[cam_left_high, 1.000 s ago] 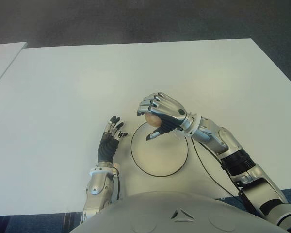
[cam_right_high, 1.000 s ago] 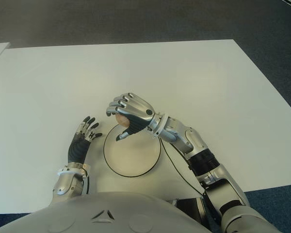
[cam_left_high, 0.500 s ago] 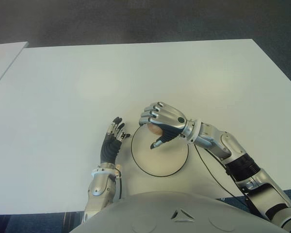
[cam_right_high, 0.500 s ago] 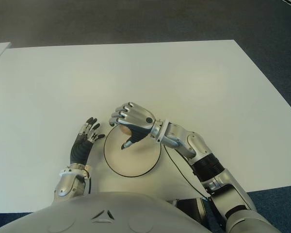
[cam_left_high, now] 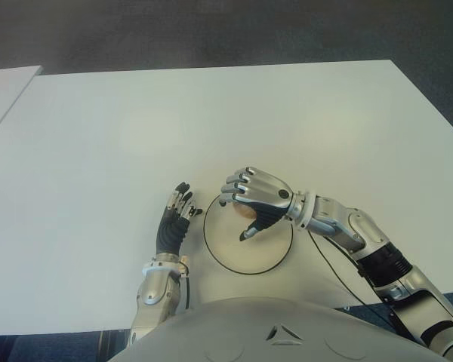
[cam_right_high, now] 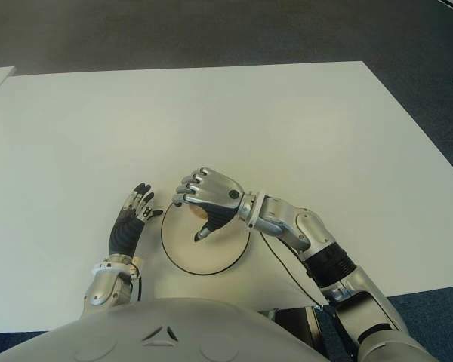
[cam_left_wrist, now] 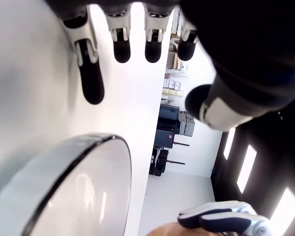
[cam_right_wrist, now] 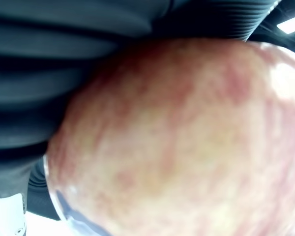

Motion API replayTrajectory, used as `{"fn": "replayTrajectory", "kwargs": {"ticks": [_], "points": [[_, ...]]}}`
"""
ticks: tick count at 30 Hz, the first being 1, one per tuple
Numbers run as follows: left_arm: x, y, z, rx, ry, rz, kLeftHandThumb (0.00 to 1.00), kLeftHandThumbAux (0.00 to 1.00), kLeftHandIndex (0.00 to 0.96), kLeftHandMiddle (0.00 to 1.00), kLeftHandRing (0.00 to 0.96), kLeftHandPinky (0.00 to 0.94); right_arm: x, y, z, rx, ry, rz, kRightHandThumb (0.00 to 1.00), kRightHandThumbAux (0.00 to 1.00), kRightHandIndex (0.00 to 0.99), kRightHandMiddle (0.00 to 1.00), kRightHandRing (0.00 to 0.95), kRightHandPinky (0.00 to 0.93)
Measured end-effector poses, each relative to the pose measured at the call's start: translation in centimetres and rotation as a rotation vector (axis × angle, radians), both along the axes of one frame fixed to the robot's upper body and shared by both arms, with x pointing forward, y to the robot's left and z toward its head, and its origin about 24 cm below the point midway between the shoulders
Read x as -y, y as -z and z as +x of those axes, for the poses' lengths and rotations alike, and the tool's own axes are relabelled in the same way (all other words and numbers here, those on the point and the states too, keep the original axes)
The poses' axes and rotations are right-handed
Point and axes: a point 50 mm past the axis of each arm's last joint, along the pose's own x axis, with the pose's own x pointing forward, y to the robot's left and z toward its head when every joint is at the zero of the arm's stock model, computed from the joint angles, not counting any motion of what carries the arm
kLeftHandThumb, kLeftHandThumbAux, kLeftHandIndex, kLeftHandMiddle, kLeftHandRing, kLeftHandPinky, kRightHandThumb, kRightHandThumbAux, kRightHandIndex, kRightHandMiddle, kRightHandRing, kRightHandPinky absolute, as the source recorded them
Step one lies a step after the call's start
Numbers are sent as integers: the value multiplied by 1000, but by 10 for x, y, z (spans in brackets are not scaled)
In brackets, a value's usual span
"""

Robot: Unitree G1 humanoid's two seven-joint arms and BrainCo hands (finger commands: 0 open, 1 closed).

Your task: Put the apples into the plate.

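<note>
The right hand (cam_left_high: pixel 255 202) curls around an apple (cam_right_wrist: pixel 177 137) above the plate's (cam_left_high: pixel 268 255) far rim. The left hand (cam_left_high: pixel 171 221), fingers spread and holding nothing, shows just left of the plate on the bench (cam_left_high: pixel 98 136).

No text, label, brand, number or sign can be read anywhere in these views.

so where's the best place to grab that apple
Across its round middle from above, as the right hand does now: fingers curled over the apple, thumb under, above the plate. The left hand shows open beside the plate, on its left.
</note>
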Motion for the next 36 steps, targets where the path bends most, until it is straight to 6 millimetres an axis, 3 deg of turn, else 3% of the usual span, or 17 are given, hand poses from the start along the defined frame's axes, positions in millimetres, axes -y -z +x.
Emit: {"fn": "replayTrajectory", "kwargs": {"ticks": [3,5,9,10,11,12,16,18,24,36], "points": [[0,0,0,-1,1,1,220,646,24,66,90,130,0,0,0,8,-3,13,850,677,398,510,800,815],[0,-1,0,-2,2,3,217,647,23,62,87,124,0,1,0,8,-3,16,858,668,424,546,772,755],[0,-1,0,-4,6,10,213,654,24,64,94,143,1,0,0,6,-2,18,824,675,434,469,580,555],[0,-1,0,-4,6,12,211,655,26,74,111,176,1,0,0,6,-2,17,698,586,371,355,414,420],[1,-1,0,-4,8,16,209,656,28,80,121,197,1,0,0,7,-1,17,616,530,329,281,308,333],[1,-1,0,-3,8,18,203,649,29,85,129,205,1,0,0,8,-1,17,482,481,221,180,197,213],[1,-2,-1,21,10,39,184,612,20,73,120,184,2,-1,1,16,-1,1,241,387,59,47,51,55],[1,-3,-1,29,12,47,177,591,14,65,113,180,3,0,1,17,-1,-14,165,351,24,19,21,22],[1,-3,-2,29,-6,68,188,561,10,80,138,220,6,-3,4,30,-13,-39,71,298,2,1,2,2],[0,-3,-1,31,-39,30,178,543,21,105,176,265,7,-6,7,51,-40,-35,42,278,0,0,0,0]]}}
